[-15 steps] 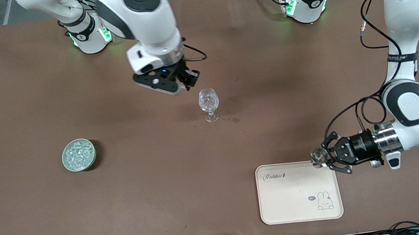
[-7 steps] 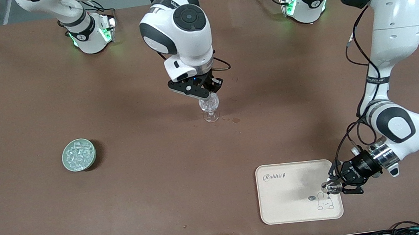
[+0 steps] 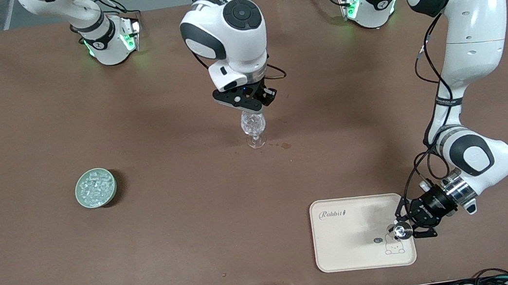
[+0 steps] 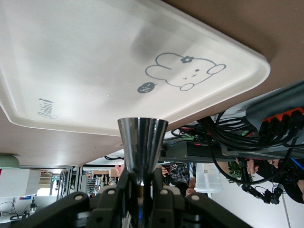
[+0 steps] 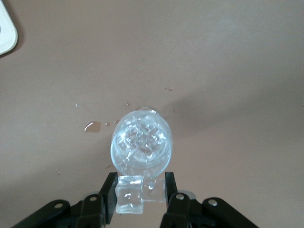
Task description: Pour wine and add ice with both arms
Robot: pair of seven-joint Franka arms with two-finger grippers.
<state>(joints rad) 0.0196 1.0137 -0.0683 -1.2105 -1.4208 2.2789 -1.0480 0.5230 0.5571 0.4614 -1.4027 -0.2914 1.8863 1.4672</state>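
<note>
The right gripper [image 3: 253, 105] is held just over the stemmed glass [image 3: 254, 130], which stands upright mid-desk and is filled with ice. Two clear cubes are gripped between its fingers [image 5: 110, 190], directly above the rim of the glass [image 5: 141, 141]. A few small droplets [image 5: 91, 126] are seen on the brown desk [image 3: 184, 210] beside the foot of the glass. A green bowl [image 3: 95, 188] of ice [image 3: 94, 186] sits toward the right arm's end of the desk, nearer the front camera than the glass. The left gripper [image 3: 405, 229] is held low over the cream tray [image 3: 345, 238], above its rabbit drawing [image 4: 183, 72]; its fingers [image 4: 161, 190] are closed on a shiny metal cone [image 4: 141, 146], possibly a jigger.
</note>
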